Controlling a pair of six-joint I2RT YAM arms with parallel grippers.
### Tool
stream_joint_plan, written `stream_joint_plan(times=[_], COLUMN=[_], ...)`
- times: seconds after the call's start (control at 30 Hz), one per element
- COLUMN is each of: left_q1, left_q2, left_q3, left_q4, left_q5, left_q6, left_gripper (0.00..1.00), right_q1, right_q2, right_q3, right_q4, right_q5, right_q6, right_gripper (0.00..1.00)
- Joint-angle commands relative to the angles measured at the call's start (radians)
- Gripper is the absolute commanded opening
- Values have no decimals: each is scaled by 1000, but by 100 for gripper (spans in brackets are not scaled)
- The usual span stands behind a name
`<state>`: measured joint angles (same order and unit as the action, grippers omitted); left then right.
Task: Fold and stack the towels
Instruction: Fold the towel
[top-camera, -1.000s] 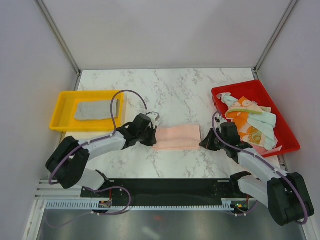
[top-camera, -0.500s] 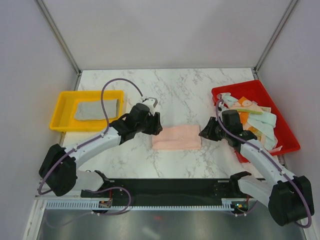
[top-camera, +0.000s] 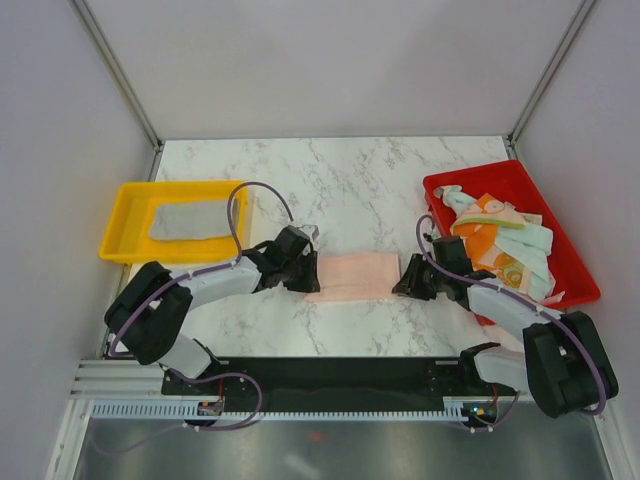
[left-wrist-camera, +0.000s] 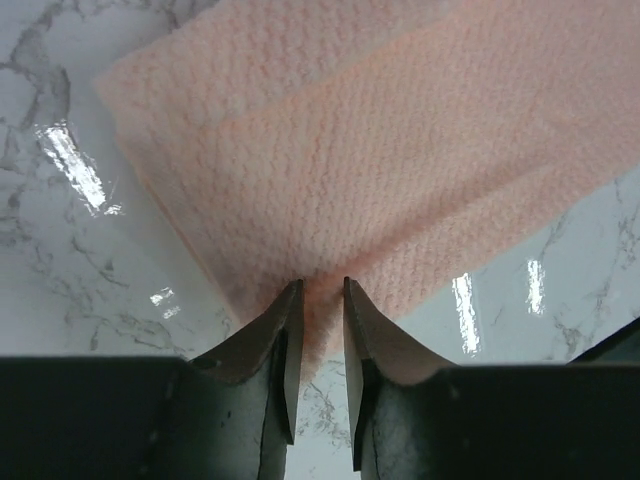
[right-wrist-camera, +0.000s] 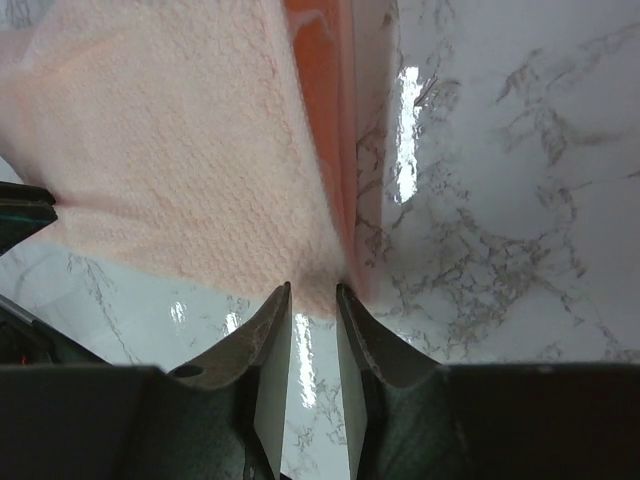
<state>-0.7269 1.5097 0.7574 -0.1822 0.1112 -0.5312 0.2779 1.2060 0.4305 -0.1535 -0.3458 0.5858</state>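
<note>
A white marble table top (top-camera: 360, 180) with grey veining fills the middle of the overhead view. Plain pale walls enclose it on three sides: back wall (top-camera: 330, 60), left wall (top-camera: 50, 150), right wall (top-camera: 600, 120). Slim metal posts, left post (top-camera: 115, 70) and right post (top-camera: 550, 70), run along the two rear corners. At the near edge lies a black plate (top-camera: 340, 375), then a white slotted rail (top-camera: 330, 410), then a dull grey metal surface (top-camera: 350, 450). Light is even and soft (no lamp shows), and bright glare patches (left-wrist-camera: 75, 165) gleam on the polished marble.
</note>
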Motion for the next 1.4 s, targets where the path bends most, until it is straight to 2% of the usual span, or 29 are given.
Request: stream_joint_plan(times=[0.0, 0.1, 0.2, 0.33, 0.43, 0.53, 0.67, 0.83, 0.93, 1.03, 1.2, 1.37], left_q1=[1, 7, 17, 20, 35, 70, 141, 202, 208, 208, 196, 118], left_q2=[4, -9, -9, 65, 130, 194, 248, 253, 259, 197, 37, -91], left_q3=[69, 146, 224, 267, 283, 284, 281, 273, 296, 309, 338, 240], left_q4=[-35, -91, -122, -119, -111, -86, -57, -28, -22, -25, -114, -117], left_q5=[-93, -137, -133, -116, -116, -134, -134, -116, -18, 45, 113, 162], left_q6=[-36, -36, -36, -39, -30, -23, -18, -19, -13, -6, 10, -30], left_gripper=[32, 43, 45, 44, 41, 41, 45, 47, 50, 53, 57, 54], right_q1=[3, 3, 3, 3, 3, 1, -6, -6, -6, -6, -3, 15], right_q2=[-6, -46, -69, -22, 75, 187, 315, 299, 287, 268, 188, 100], right_q3=[39, 91, 135, 172, 183, 188, 183, 113, 103, 137, 267, 255], right_q4=[11, -43, -46, 20, 118, 202, 269, 313, 319, 290, 62, -9], right_q5=[24, 15, -13, -12, 19, 103, 132, 206, 214, 165, 117, 73], right_q6=[-20, -15, 8, 25, 16, -14, -26, -18, -30, -44, -84, -83], right_gripper=[33, 32, 33, 33, 33, 33, 33, 33, 33, 33, 34, 38])
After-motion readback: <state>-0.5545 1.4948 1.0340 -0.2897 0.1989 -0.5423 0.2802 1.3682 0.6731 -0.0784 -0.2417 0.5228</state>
